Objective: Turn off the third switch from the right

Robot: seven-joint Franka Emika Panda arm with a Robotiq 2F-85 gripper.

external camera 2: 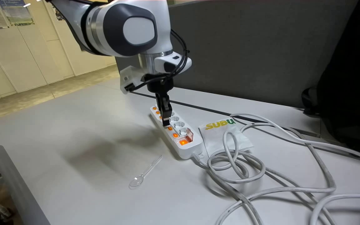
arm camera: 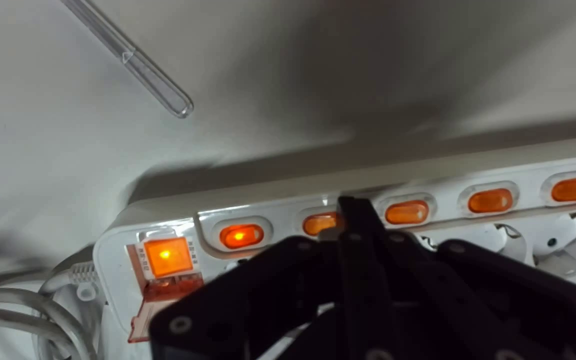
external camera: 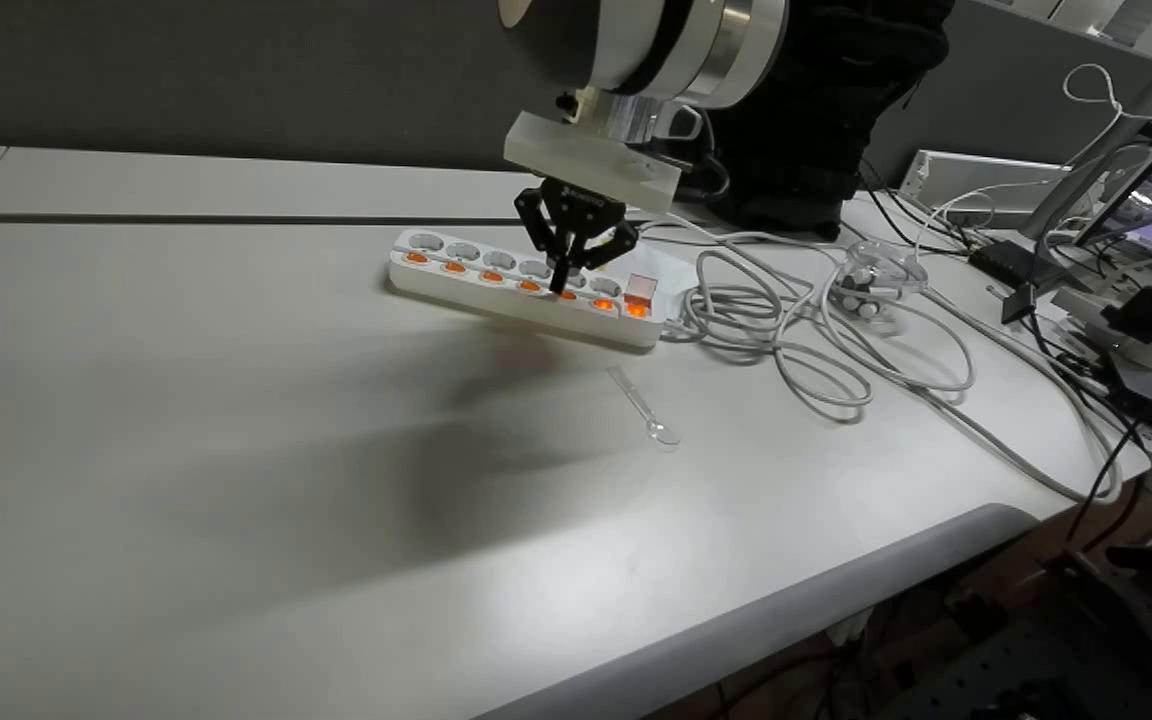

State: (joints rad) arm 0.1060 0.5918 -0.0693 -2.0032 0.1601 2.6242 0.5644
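Note:
The long white power strip (external camera: pixel 526 308) lies on the table with a row of orange switches. The third switch from the cable end (arm camera: pixel 319 223) is an unlit orange rocker in the wrist view, its right end covered by my fingertips. It also shows in both exterior views (external camera: pixel 567 295) (external camera 2: pixel 170 128). The large square switch (arm camera: pixel 168 256) at the cable end and the second switch (arm camera: pixel 241 235) glow. My gripper (arm camera: pixel 360 202) is shut and empty, pointing down at the strip beside the third switch; it shows in both exterior views (external camera: pixel 558 288) (external camera 2: pixel 166 122). Contact cannot be told.
A clear plastic spoon (external camera: pixel 644 405) lies in front of the strip. Coiled white cables (external camera 2: pixel 239 165) lie at its cable end. A white paper bag (external camera 2: pixel 223 137) lies behind it. A grey partition (external camera: pixel 236 80) and a black backpack (external camera: pixel 786 120) stand at the back.

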